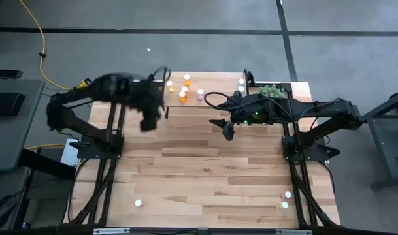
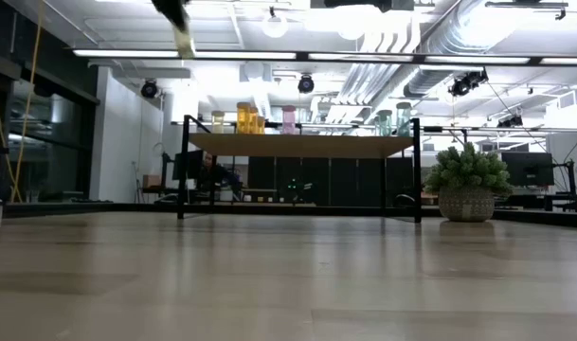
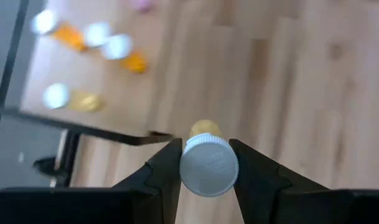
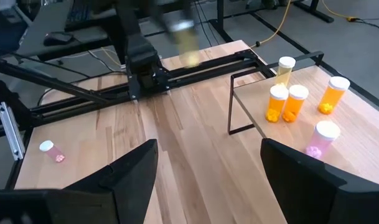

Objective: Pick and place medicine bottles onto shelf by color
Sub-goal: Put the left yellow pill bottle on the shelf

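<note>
- Left gripper (image 3: 205, 163) is up in the air above the table (image 1: 205, 170), close to the shelf (image 1: 218, 98), its jaws closed on a yellow medicine bottle (image 3: 206, 163) with a white cap.
- Right gripper (image 4: 205, 180) hangs over the table in front of the shelf, jaws spread wide, holding nothing.
- Shelf top carries yellow, orange (image 4: 277, 102) and pink bottles (image 4: 320, 138), with teal ones toward the potted plant (image 2: 468, 182).
- Stray bottles lie near the table's front edge, among them a pink one (image 4: 51, 151).

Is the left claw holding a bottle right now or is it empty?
Holding one. In the left wrist view, the left claw is shut on a yellow bottle, its fingers pressing both sides of the white cap.
</note>
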Robot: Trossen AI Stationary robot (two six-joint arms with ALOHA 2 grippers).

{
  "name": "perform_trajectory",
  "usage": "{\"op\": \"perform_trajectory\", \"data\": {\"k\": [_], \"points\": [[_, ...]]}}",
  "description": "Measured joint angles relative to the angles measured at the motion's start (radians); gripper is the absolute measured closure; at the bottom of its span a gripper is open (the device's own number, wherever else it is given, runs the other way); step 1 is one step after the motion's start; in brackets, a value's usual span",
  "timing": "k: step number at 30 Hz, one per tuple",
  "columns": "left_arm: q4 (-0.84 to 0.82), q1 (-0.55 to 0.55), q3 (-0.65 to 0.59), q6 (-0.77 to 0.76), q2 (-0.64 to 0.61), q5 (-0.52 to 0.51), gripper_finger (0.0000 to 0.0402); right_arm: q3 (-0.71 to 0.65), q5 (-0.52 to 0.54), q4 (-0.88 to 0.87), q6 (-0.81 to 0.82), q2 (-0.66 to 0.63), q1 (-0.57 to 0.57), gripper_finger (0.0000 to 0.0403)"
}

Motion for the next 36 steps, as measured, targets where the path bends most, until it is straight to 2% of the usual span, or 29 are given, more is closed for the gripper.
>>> {"op": "perform_trajectory", "data": {"k": [5,11,18,22,36], "points": [[0.014,0.215,0.031,0.034,0.125,0.062,0.0286,0.0,0.0,0.001,0.003,0.009,0.0,0.0128],[0.046,0.324,0.032,0.017,0.238,0.096,0.0286,-0.001,0.0,-0.002,0.034,0.017,0.0,0.0128],[0.101,0.353,0.032,0.017,0.294,0.093,0.0286,-0.001,0.0,0.0,0.034,0.016,0.0,0.0128],[0.125,0.353,0.032,0.017,0.315,0.057,0.0286,-0.001,0.0,0.0,0.034,0.016,0.0,0.0128],[0.124,0.358,0.033,0.017,0.37,-0.002,0.0286,-0.001,0.0,-0.001,0.038,0.016,0.0,0.0128]]}}
